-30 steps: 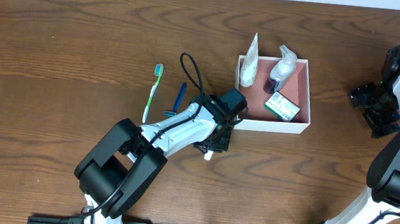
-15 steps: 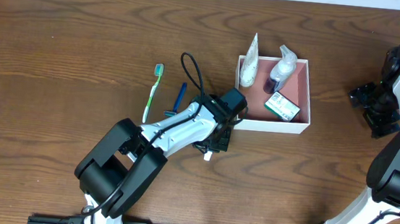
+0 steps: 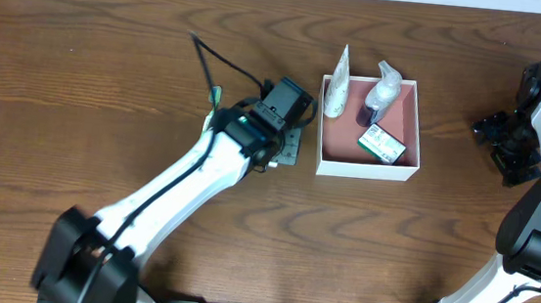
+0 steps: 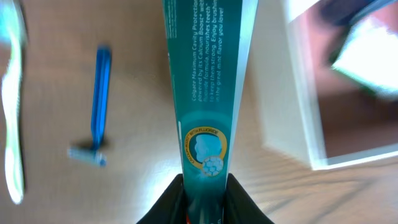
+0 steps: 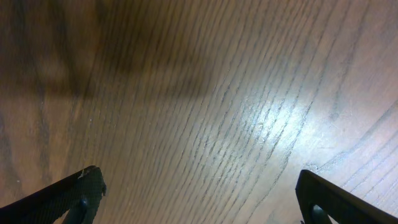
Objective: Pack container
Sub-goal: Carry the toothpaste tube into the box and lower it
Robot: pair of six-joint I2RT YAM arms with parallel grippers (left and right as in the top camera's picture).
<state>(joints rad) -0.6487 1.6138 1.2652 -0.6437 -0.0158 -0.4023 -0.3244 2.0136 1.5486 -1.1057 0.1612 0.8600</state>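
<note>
1 flat, glossy teal tube (image 4: 208, 74) pinched by left end effector (image 4: 205, 194) — right end effector (image 5: 199, 183) gapes over grained wooden table (image 5: 217, 87).

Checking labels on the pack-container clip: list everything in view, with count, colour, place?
container: 1, white outside, pink inside, table centre-right
white tube: 1, white, leaning at container's left wall
pump bottle: 1, clear-white, in container, far side
packet: 1, green and white, in container, near-right corner
toothpaste: 1, teal, in left gripper, left of container
razor: 1, blue, on table left of toothpaste
toothbrush: 1, green and white, on table left of razor
table: 1, brown wood
left gripper: 1, black, shut on toothpaste
right gripper: 1, black, open, empty, far right
</note>
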